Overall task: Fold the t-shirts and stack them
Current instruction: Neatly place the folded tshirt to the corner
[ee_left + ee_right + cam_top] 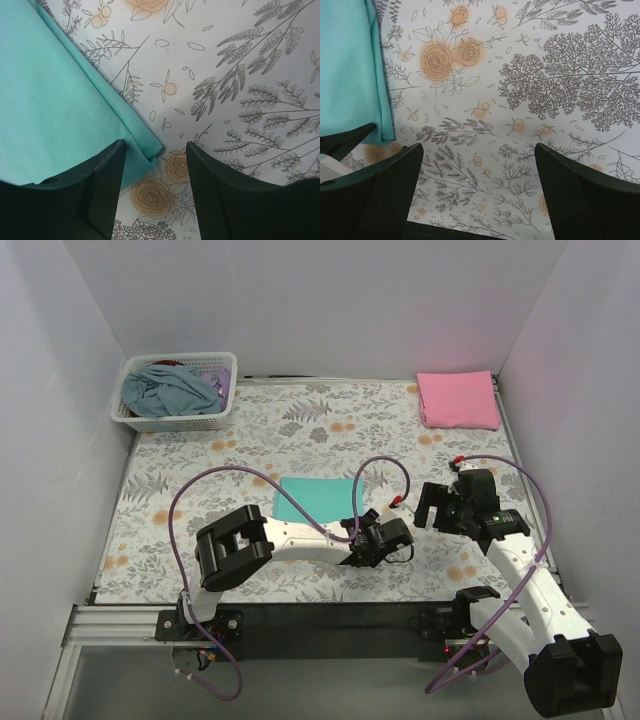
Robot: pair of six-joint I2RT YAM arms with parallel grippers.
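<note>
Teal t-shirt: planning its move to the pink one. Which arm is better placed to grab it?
Left, probably. The left gripper hangs open at a folded corner of the teal t-shirt, one finger over the cloth. The right gripper is open over patterned table beside the shirt's edge.

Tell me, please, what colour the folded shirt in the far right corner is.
Pink shirt; top view shows it best.

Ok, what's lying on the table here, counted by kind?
Folded t-shirts: 2, the teal t-shirt and the pink t-shirt
Baskets: 1, the white basket
Crumpled cloths in it: 3 told apart, a blue-grey cloth, a purple cloth and a dark red cloth
Total: 6
</note>
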